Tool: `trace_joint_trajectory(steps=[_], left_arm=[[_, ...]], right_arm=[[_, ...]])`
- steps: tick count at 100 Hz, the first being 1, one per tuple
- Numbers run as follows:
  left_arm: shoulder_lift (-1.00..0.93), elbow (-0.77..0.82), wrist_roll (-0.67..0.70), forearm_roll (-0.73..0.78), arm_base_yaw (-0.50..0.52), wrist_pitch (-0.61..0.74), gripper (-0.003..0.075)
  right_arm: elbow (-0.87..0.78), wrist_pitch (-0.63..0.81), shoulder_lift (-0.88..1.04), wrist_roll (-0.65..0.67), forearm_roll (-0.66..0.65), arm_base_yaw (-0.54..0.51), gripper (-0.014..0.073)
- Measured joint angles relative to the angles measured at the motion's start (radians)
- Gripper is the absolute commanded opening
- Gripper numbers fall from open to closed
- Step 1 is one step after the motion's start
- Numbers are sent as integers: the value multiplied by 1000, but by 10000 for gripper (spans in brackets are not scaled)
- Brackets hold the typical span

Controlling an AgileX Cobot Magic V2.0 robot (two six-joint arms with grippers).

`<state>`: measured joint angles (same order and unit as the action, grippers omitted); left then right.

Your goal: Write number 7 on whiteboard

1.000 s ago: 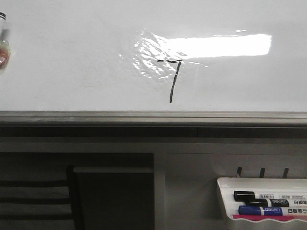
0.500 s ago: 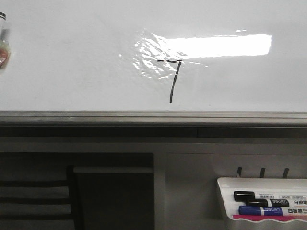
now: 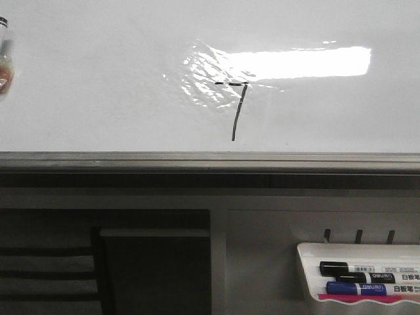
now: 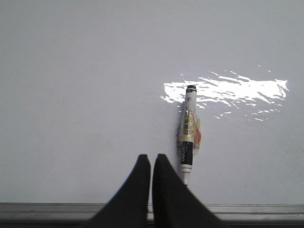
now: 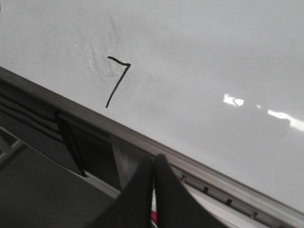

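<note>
The whiteboard (image 3: 98,85) fills the whole upper half of the front frame, glossy and white, with a wrinkled shiny patch glaring right of centre and a grey metal frame edge running straight across the middle. And there is the number 7 (image 3: 237,108), thin black marker, just right of centre: a short broken top bar sitting in the wrinkled glare, then a long downstroke slanting slightly left, ending just above the frame edge. In the right wrist view the number 7 (image 5: 117,80) sits upper left on the whiteboard (image 5: 213,71), bar unbroken here.
</note>
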<state>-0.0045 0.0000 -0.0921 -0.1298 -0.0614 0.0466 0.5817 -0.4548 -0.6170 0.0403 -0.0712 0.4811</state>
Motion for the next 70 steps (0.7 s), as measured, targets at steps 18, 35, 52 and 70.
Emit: trace_joint_trajectory(steps=[18, 35, 52, 70], left_arm=[[0, 0, 0, 0, 0, 1, -20], [0, 0, 0, 0, 0, 2, -20], [0, 0, 0, 0, 0, 2, -20], [0, 0, 0, 0, 0, 2, -20]], right_arm=[[0, 0, 0, 0, 0, 0, -71], [0, 0, 0, 0, 0, 0, -71], [-10, 4, 14, 0, 0, -6, -71], [-101, 75, 108, 0, 25, -144, -71]])
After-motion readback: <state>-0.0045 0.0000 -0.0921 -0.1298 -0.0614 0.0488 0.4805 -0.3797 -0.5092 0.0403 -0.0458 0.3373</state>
